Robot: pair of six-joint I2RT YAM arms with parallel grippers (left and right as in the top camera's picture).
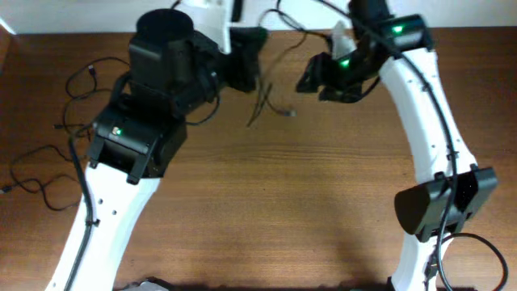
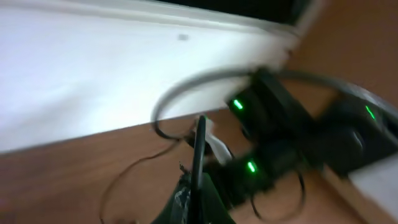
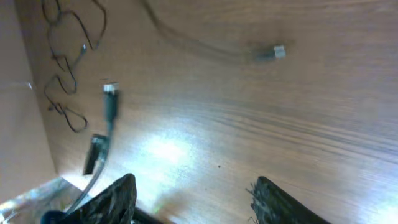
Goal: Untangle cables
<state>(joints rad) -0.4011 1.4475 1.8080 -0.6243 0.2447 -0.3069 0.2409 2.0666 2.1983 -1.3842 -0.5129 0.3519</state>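
Note:
My left gripper (image 1: pixel 245 71) is near the table's far edge, shut on a thin black cable (image 2: pixel 199 144) that stands up between its closed fingertips (image 2: pixel 194 190). From it, loose black cable strands (image 1: pixel 261 101) trail down to a small plug (image 1: pixel 291 113). My right gripper (image 1: pixel 310 79) hovers just right of them. In the right wrist view it (image 3: pixel 193 190) stands open over bare wood, nothing between its fingers. A cable with a silver plug (image 3: pixel 111 99) hangs left of it. Another plug (image 3: pixel 277 52) lies farther off.
More thin black cables lie in loops at the table's left (image 1: pixel 81 81) and near its left edge (image 1: pixel 32 184). Another strand runs along the far edge (image 1: pixel 292 32). A white wall (image 2: pixel 93 74) borders the table behind the grippers.

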